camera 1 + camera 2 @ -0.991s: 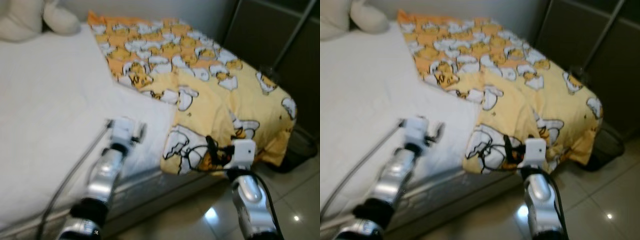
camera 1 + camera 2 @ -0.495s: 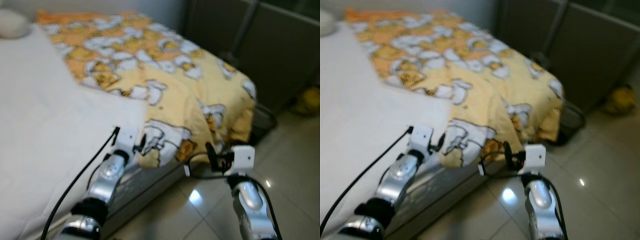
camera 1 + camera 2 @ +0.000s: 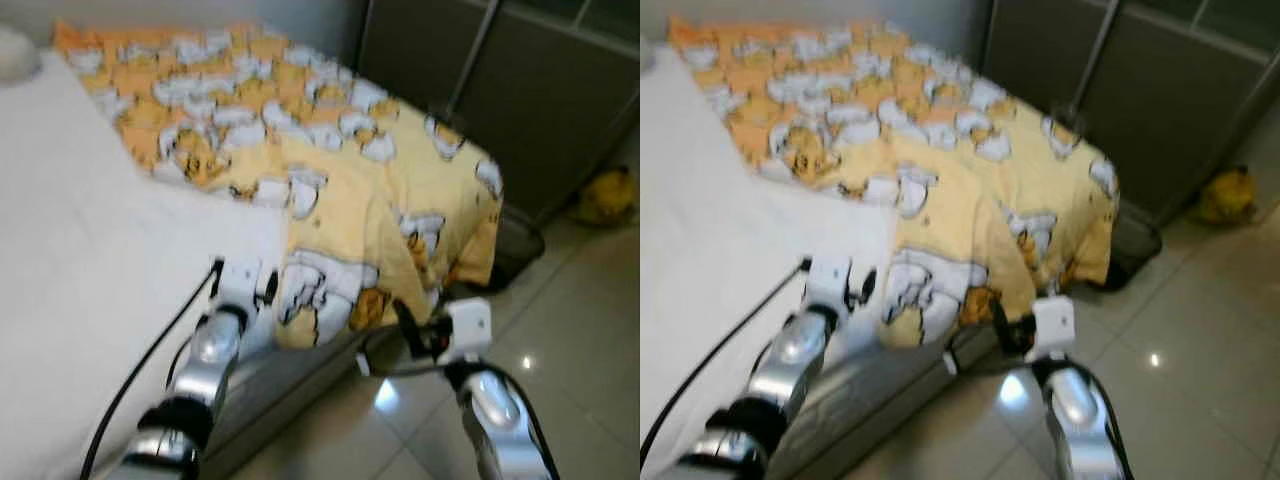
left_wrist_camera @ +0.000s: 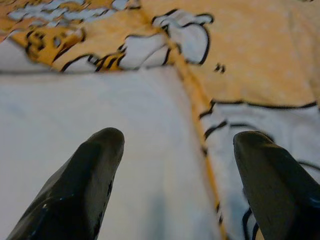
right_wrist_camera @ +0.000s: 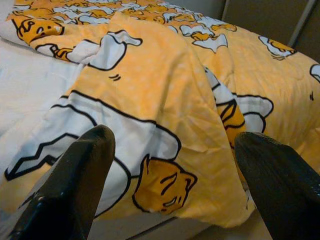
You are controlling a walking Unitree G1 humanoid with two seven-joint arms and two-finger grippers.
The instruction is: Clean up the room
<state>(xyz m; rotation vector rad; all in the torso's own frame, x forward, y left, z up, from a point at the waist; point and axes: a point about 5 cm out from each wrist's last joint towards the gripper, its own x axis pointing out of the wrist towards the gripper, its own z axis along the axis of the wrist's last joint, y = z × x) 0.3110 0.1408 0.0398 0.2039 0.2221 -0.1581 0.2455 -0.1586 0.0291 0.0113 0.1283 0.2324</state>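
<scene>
A yellow blanket [image 3: 330, 170] printed with white and orange cartoon figures covers the far half of a bed and hangs over its corner. The white sheet [image 3: 90, 270] lies bare on the near half. My left gripper [image 4: 175, 165] is open, just above the sheet where the blanket's edge [image 4: 195, 110] runs between its fingers. My right gripper [image 5: 172, 165] is open too, held off the bed's side and facing the hanging fold of blanket [image 5: 150, 130]. Nothing is held in either.
Dark wardrobe doors [image 3: 520, 90] stand beyond the bed's foot. A dark basket [image 3: 515, 245] sits on the tiled floor by the bed corner, and a yellow object [image 3: 605, 195] lies further right. Glossy tiles [image 3: 580, 350] stretch to the right.
The camera has swung right and keeps shifting, bringing the wardrobe and floor into view. Both arms have stayed near the blanket's edge, the left one now closer to it.
</scene>
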